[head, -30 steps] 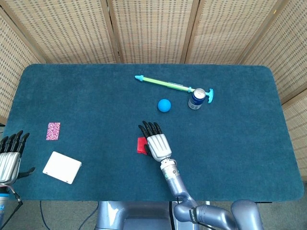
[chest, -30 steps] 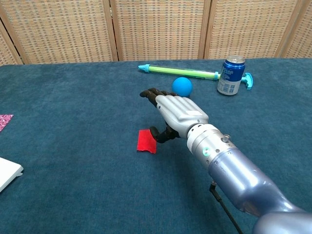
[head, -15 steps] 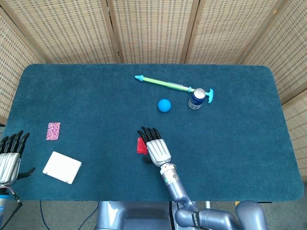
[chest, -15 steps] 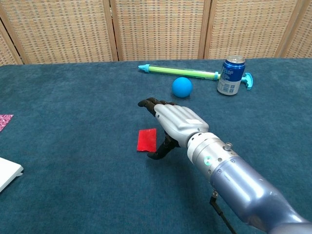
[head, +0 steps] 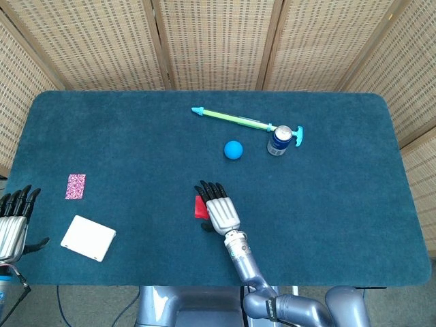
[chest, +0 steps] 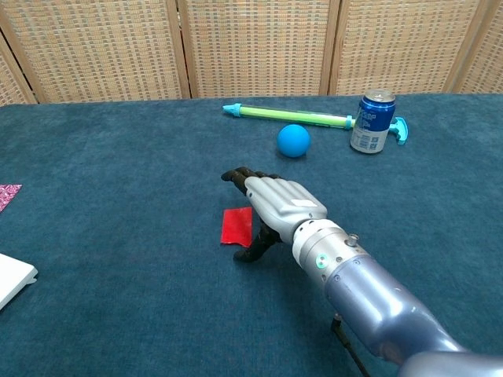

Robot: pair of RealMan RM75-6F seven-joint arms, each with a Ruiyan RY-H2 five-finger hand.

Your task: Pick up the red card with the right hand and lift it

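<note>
The red card [chest: 236, 225] lies flat on the blue table, and shows in the head view as a red edge [head: 199, 207] half hidden by my right hand. My right hand [chest: 274, 206] [head: 219, 208] hovers palm down just right of the card, fingers stretched forward and apart. Its thumb hangs down beside the card's right edge; I cannot tell whether it touches. Nothing is held. My left hand [head: 12, 221] hovers at the table's left edge, fingers extended, holding nothing.
A blue ball [chest: 293, 140], a blue can [chest: 372, 121] and a long green tube [chest: 295, 116] lie at the back. At the left are a patterned pink card [head: 75, 186] and a white box [head: 88, 238].
My right hand has drawn back toward me and sunk lower beside the red card. The card still lies on the table. The left hand has not moved.
</note>
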